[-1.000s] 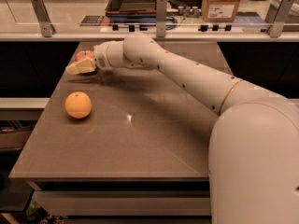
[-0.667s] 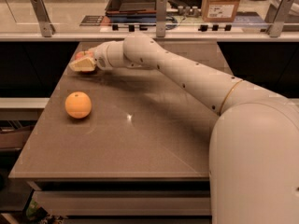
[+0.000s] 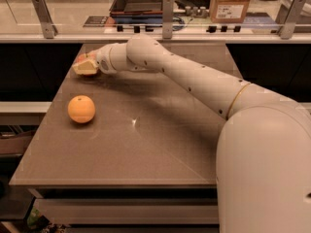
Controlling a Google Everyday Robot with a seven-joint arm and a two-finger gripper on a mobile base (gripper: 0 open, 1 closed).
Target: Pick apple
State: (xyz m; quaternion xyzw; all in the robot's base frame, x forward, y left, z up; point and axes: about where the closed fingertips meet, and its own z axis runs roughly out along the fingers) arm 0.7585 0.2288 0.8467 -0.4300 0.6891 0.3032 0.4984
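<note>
Little change over last second: gripper (image 3: 86, 66) shifted only slightly, hovering at far-left corner of bench (image 3: 160, 149). Jaws nearly closed, still closing. Apple (image 3: 83, 58) only reddish sliver at jaws' upper edge, rest hidden; gripped or merely touching unclear. Judgement: grasp stage, no lift. Orange (image 3: 81, 109) unmoved, well apart.

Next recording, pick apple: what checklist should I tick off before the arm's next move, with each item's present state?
1. Gripper positioned near the table's far left edge: ok.
2. Target located: ok; only a reddish sliver of the apple shows at the gripper's far side.
3. Grasp secured: cannot tell.
4. Orange apart from the gripper, resting on the table: ok.
5. Arm not touching the orange: ok.
</note>
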